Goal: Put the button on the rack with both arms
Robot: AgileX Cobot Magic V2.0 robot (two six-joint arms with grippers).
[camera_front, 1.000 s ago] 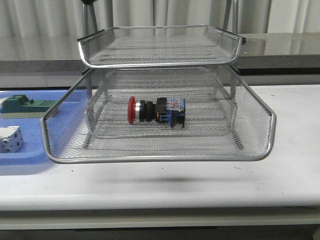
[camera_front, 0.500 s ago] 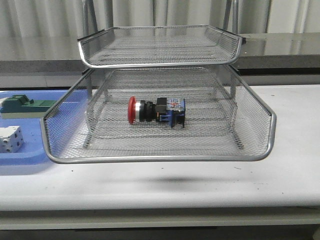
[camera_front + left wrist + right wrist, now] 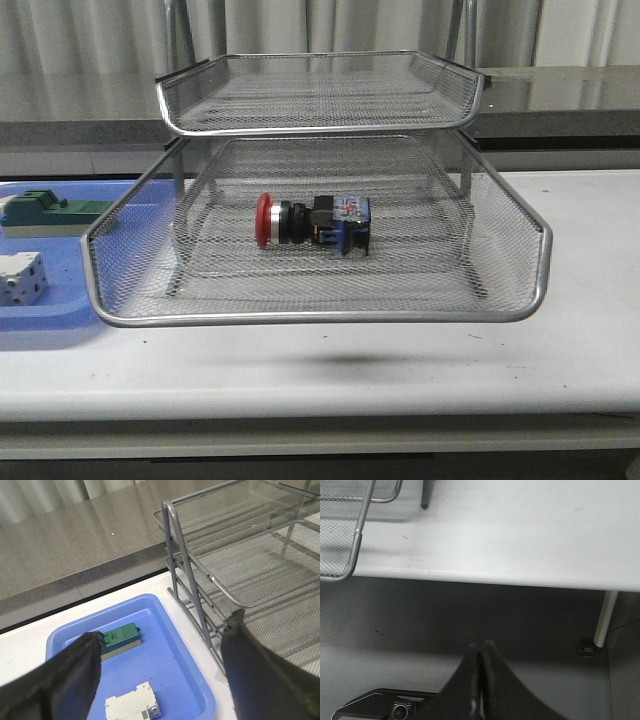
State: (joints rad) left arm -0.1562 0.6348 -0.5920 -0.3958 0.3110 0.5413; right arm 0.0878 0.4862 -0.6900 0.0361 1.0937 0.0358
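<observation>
The button (image 3: 312, 221), red cap to the left and blue-black block to the right, lies on its side in the bottom tier of the silver wire-mesh rack (image 3: 320, 318). Neither arm shows in the front view. In the left wrist view my left gripper (image 3: 162, 632) is open, its fingers spread above the blue tray (image 3: 180, 645) beside the rack's legs (image 3: 187, 585), holding nothing. In the right wrist view my right gripper (image 3: 481, 645) is shut and empty, held out past the table's front edge (image 3: 520, 580), with a corner of the rack (image 3: 355, 530) visible.
A flat blue tray (image 3: 50, 310) sits left of the rack with a green block (image 3: 45, 208) and a white block (image 3: 22, 277) in it. A table leg (image 3: 602, 620) and dark floor show under the white tabletop (image 3: 560, 350).
</observation>
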